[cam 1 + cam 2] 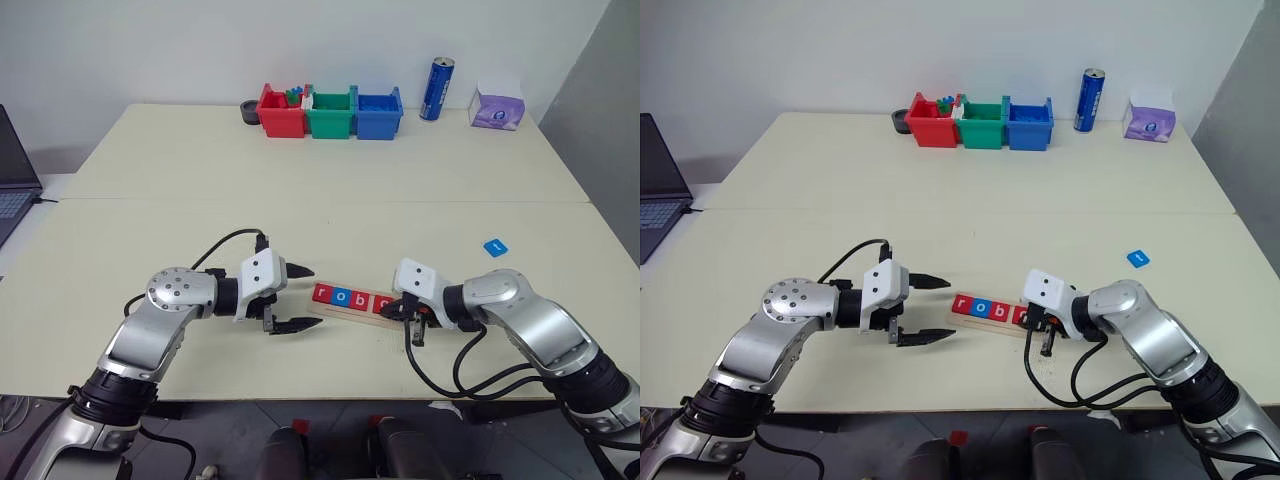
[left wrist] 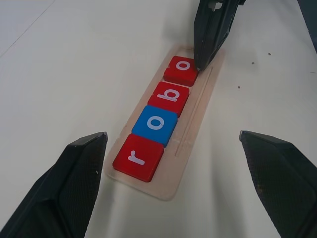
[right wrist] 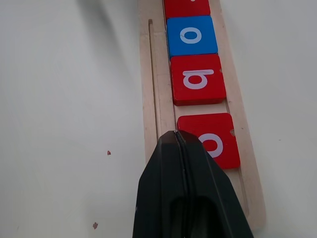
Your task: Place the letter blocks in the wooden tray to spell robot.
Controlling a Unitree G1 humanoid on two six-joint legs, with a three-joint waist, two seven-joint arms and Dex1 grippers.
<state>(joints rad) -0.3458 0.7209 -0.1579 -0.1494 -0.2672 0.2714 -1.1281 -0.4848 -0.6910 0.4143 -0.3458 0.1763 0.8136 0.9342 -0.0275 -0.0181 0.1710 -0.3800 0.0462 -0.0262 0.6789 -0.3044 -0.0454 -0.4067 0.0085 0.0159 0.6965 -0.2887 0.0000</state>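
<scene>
- Four letter blocks sit in the wooden tray (image 2: 195, 121), reading r, o, b, o from the end nearest the left gripper (image 1: 297, 297): a red r (image 2: 138, 157), a blue o (image 2: 155, 124), a red b (image 2: 169, 96) and a red o (image 2: 181, 69).
- The tray slot past the second o, under the right gripper (image 2: 200, 64), is the one still to fill; judged from this, the word lacks only its t.
- A blue tile (image 1: 495, 246) lies flat on the table, well apart from the tray on the robot's right. Its letter cannot be read; it is probably the missing block.
- Right gripper: fingers pressed together, holding nothing, tip at the corner of the second o on the tray's grooved side. The closed tip appears set to nudge that block square in its row.
- Left gripper: fingers spread wide, empty, hovering just beside the tray's r end, clear of the blocks.
- Three plastic bins (image 1: 331, 111) stand far beyond the tray.
</scene>
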